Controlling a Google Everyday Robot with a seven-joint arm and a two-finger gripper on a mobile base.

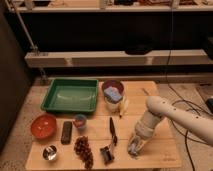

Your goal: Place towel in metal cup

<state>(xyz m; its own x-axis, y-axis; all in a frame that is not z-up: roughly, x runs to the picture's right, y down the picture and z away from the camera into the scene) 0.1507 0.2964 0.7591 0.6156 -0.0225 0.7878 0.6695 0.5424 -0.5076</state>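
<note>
Gripper [135,144] was down at the table's [160,155] front right, arm [172,114] reaching in from the right edge. It sat right on the towel [131,149], a pale blue-grey lump on the wood directly under the tip. Couldn't tell whether it was open or clamped on the cloth.

Towel wasn't in the metal cup [49,153]. The cup stood at the front left corner, well apart from gripper and towel, just in front of the orange bowl [43,125].

Between the cup and the gripper, left to right along the front:
- a dark flat block [66,132]
- a small blue-and-reddish cup [79,121]
- a bunch of dark grapes [84,149]
- a black clip-like item [106,154]
- a black utensil [113,131]

Behind these, a green tray [52,102] lay back left. A maroon bowl [106,86] holding a blue block [114,94] stood just right of it.
</note>
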